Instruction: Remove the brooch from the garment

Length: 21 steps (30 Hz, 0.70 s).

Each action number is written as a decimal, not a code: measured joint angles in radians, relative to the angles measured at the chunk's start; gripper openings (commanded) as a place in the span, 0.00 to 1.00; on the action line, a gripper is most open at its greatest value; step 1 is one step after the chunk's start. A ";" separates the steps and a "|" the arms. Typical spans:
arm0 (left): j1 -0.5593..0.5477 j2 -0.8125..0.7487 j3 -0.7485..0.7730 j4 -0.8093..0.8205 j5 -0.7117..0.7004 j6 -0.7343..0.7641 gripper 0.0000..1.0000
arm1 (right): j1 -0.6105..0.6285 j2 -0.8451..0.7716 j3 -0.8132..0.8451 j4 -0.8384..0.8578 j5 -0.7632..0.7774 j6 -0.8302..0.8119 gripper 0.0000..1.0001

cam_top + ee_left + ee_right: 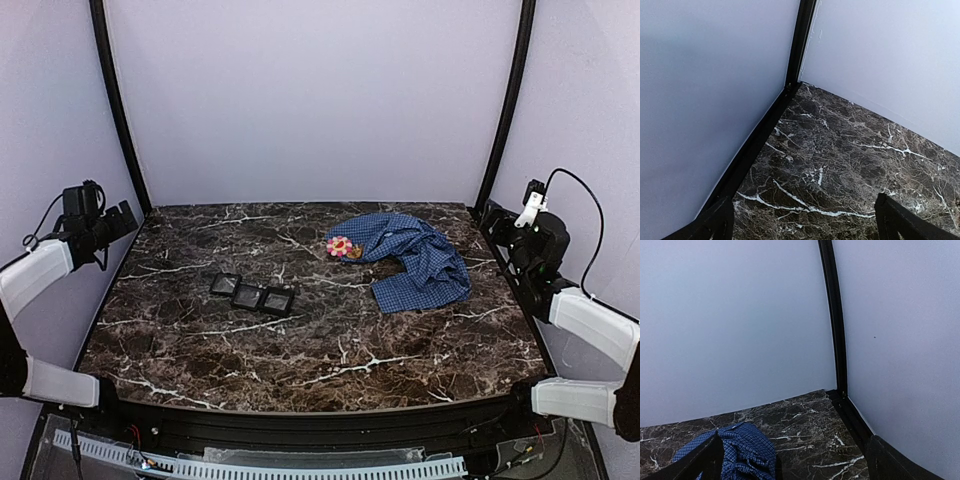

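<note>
The brooch, a small pink flower-shaped piece with something brownish just beside it, sat at the 9 o'clock end of the garment, a blue checked cloth lying crumpled on the dark marble bench at about 2 o'clock from the bench's middle. A black tray of three compartments lay at about 9 o'clock from the middle, well apart from the cloth. The left fingers hung at the bench's 9 o'clock edge and the right fingers at its 3 o'clock edge. Each wrist view showed its pair spread wide with nothing between them, and neither pair was touching the cloth. Judged from this, the brooch would be light, small and rigid, perhaps slick, and best pinched across the flower's outer edge rather than its face. How it was fastened could not be made out, since any pin or clasp was hidden or too small to see. The garment looked thin, soft and limp, so it would likely lift and trail along with the brooch unless one pair pressed or held the fabric just beside the flower, on its 3 o'clock side, while the other drew the brooch away. A hard pull risked snagging or tearing the weave.
</note>
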 measured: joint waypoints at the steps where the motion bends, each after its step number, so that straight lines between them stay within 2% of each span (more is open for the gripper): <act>1: 0.000 0.006 0.006 -0.001 0.002 -0.003 1.00 | 0.000 0.001 0.011 -0.022 0.008 0.013 0.99; 5: 0.000 0.023 0.035 -0.013 0.001 -0.013 1.00 | -0.015 0.034 0.101 -0.147 0.028 0.080 0.99; 12: 0.000 0.046 0.097 -0.050 -0.016 -0.010 1.00 | -0.053 0.204 0.410 -0.453 0.013 0.185 0.99; 17: -0.011 0.063 0.126 -0.072 0.030 0.031 1.00 | -0.061 0.280 0.470 -0.533 -0.085 0.168 0.99; 21: -0.061 0.091 0.161 -0.089 0.079 0.050 1.00 | 0.010 0.376 0.536 -0.603 -0.097 0.120 0.99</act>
